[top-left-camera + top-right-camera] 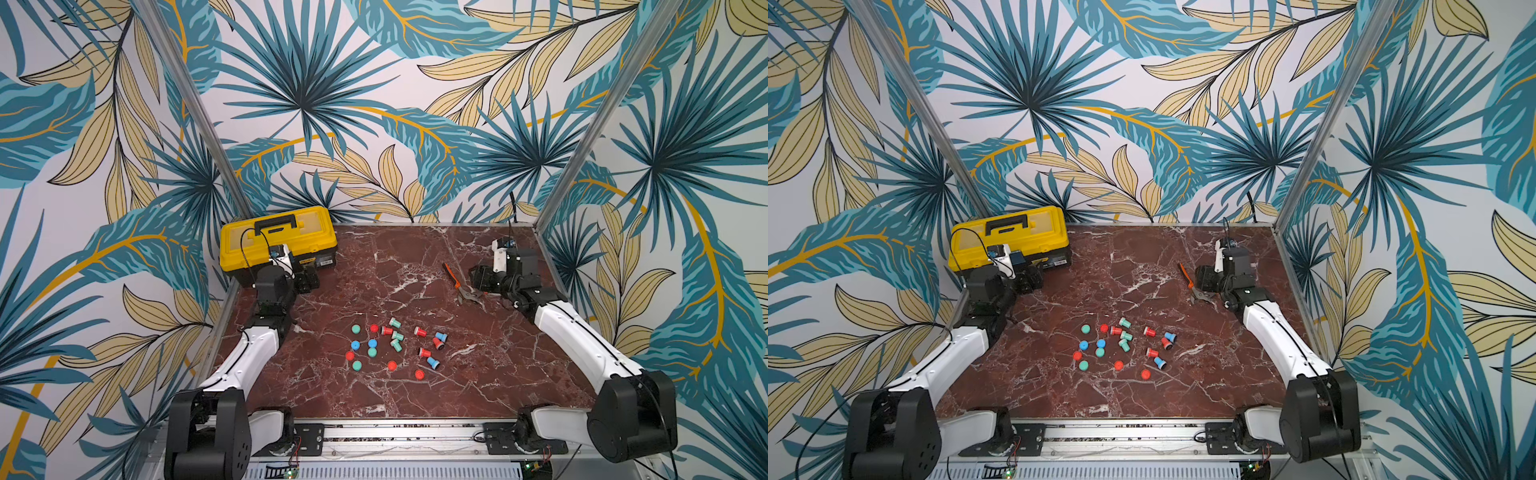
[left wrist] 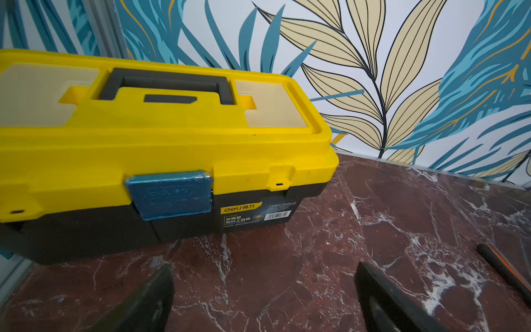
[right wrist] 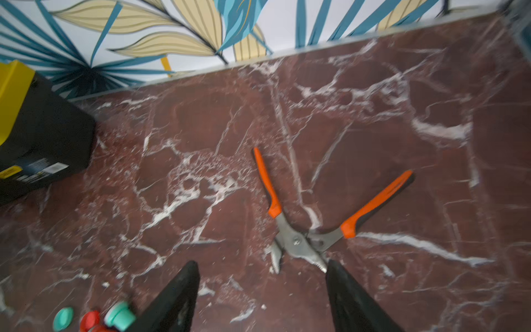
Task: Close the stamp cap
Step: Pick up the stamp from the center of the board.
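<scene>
Stamps (image 1: 420,331) and loose caps (image 1: 356,329), in red, blue and green, lie scattered mid-worktop (image 1: 415,399) in both top views, too small to tell whether any stamp is capped. The left pincer (image 1: 306,281) is raised in front of the yellow toolbox (image 1: 278,237) at the far left corner, well apart from the stamps. Its fingers are dark against the arm, so their gap is hard to make out here. The right pincer (image 1: 476,279) is at the far right, just by the orange-handled pliers (image 1: 452,275), one handle of which is hidden behind it.

Left wrist view: the left pincer (image 2: 264,287) stands wide, both fingers (image 2: 149,301) cut off by the frame edge. Bare worktop lies between them and it holds nothing. The toolbox (image 2: 161,138) fills the space ahead, lid shut, one end cut off. Only a bit of a pliers handle (image 2: 502,273) shows at the edge.

Right wrist view, somewhat blurred: the right pincer (image 3: 263,287) is partly open, narrower than the left, with nothing between its fingers (image 3: 172,299). The pliers (image 3: 298,241) lie spread open on the worktop just ahead. One nose tip meets a fingertip in the picture, but they do not touch. A green cap (image 3: 63,317), something red and a green stamp show blurred beside a finger, partly cut off.
</scene>
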Robot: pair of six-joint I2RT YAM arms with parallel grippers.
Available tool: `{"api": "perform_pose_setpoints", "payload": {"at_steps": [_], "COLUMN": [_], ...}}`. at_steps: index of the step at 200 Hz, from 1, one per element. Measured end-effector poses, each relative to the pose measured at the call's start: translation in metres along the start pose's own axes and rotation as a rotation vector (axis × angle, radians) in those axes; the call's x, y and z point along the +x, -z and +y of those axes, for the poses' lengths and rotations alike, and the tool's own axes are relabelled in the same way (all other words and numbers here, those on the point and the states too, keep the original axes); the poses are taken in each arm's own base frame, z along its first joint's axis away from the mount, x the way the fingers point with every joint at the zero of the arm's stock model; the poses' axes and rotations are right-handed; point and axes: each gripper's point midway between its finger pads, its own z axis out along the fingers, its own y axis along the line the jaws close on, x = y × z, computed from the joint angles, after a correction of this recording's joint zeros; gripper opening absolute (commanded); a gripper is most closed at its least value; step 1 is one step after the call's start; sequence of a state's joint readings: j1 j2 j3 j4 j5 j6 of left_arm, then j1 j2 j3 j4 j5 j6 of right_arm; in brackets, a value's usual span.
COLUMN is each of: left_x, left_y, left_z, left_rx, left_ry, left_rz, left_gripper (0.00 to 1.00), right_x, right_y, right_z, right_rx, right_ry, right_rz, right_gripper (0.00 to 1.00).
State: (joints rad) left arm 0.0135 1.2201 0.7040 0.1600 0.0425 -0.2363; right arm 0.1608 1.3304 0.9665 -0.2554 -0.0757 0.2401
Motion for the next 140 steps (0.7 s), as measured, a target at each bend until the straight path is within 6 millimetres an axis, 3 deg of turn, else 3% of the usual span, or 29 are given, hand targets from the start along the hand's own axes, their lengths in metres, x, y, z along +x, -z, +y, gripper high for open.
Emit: {"api": "perform_pose_setpoints", "payload": {"at_steps": [42, 76, 109, 140], "left_x": [-0.026, -0.031, -0.028, -0.010], "left_y": [0.005, 0.026, 0.048, 0.055], "left_z": [-0.004, -0.001, 0.027, 0.031], "left_rx": [-0.049, -0.050, -0.113, -0.119], "left_ry": [-0.008, 0.000, 0.065, 0.087], "left_rz": [0.153, 0.221, 0.247, 0.291], "left_gripper": [1.00, 1.00, 1.00, 1.00], "right_x": [0.059, 0.088, 0.118, 0.140], "right_y": [-0.005, 0.001, 0.006, 0.001], "right_z": [0.053, 0.088, 0.103, 0.105], "right_rx": [-0.090, -0.153, -0.192, -0.194], "right_ry": [0.124, 0.247, 0.335, 0.399], "right_rz": [0.229, 0.331, 0.424, 0.502], "right_gripper": [0.64, 0.56, 0.52, 0.50]}}
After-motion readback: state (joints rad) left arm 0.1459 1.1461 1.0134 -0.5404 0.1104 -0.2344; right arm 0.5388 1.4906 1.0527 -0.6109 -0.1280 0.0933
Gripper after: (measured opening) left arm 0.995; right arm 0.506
